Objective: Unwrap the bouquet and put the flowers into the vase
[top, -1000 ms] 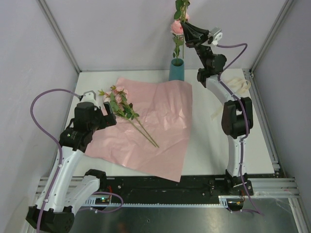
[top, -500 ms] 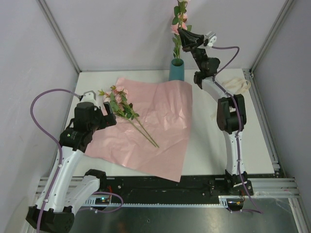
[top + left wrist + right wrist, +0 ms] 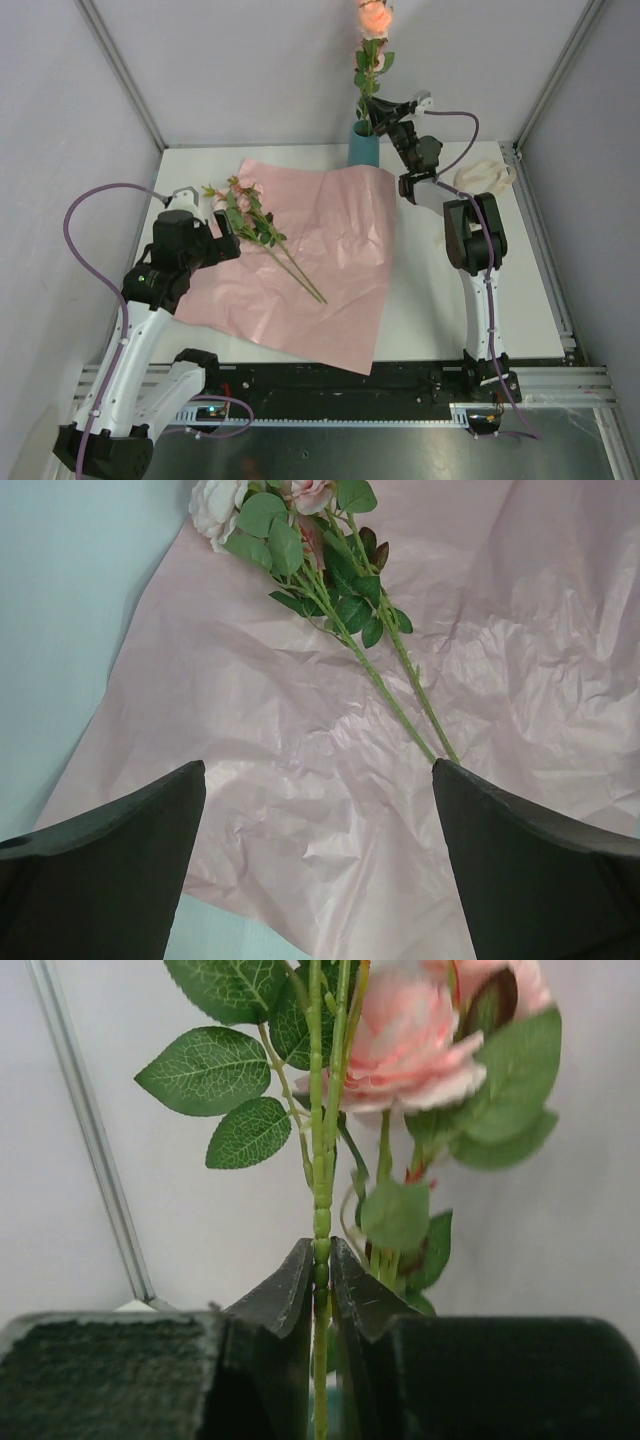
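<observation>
**Rose Held Upright Over Vase, Others Lay on Paper**

A lilac-pink paper (image 3: 320,260) lay spread flat across the middle of the desk (image 3: 430,300), its far right corner just beside the teal vase (image 3: 363,145), which stood at the desk's far edge. A cream ribbon (image 3: 485,175) sat near the far right corner, well apart from the paper. Nothing stood between the vase and the right arm.

The right claw (image 3: 372,114) was pinched together on the thin green stem of one rose (image 3: 375,15), which it held upright directly over the vase. In the wrist view the fingertips (image 3: 300,1270) pressed the stem from both sides below the pink bloom and leaves. How far the stem reached into the mouth could not be told. The right arm stretched to the far edge, wrist raised above the vase.

Some other flowers (image 3: 250,215) lay on the paper's far left part, heads toward the desk's left edge, stems pointing to the middle. The left claw (image 3: 222,226) stood wide apart, holding nothing, over the paper's left edge, near the flowers. Its arm was bent at the elbow.
</observation>
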You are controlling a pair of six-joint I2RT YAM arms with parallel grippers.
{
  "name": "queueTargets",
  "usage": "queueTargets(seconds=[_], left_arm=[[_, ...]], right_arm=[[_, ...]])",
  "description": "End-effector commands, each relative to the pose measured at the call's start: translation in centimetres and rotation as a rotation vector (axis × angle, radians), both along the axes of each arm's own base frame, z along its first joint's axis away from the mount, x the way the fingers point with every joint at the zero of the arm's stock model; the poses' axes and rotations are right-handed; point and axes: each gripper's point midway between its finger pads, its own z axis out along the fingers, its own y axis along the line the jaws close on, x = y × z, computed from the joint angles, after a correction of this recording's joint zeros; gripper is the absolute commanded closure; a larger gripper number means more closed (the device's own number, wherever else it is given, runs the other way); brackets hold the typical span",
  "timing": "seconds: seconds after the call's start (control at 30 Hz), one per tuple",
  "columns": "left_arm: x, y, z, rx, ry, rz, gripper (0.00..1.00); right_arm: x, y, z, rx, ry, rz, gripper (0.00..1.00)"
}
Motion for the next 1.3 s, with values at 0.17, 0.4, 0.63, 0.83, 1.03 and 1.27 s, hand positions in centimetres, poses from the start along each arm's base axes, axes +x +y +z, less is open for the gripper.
queueTargets(seconds=[0.17,0.4,0.63,0.83,1.03,1.27], left_arm=[[0.2,-0.1,0.5,-0.005,-0.030,-0.011,0.00],[0.2,0.0,0.6,-0.002,-0.033,-0.006,0.00],[0.2,0.3,0.6,0.006,-0.037,0.004,0.00],[0.1,0.4,0.8,0.009,-0.045,0.012,0.00],[0.1,0.5,0.9,0.009,-0.048,0.014,0.00],[0.1,0.4,0.7,0.005,-0.043,0.011,0.00]], right_arm=[[-3.0,-1.9,4.0,0.000,0.022,-0.044,0.70],[-6.8,-2.8,5.3,0.016,0.104,-0.042,0.60],[-10.3,-2.2,3.5,0.052,0.439,-0.015,0.65],[-14.0,1.7,-0.9,-0.034,0.699,0.041,0.66],[-17.8,8.2,-7.7,-0.178,0.877,0.139,0.64],[-20.5,14.9,-14.1,-0.217,0.997,0.268,0.65]])
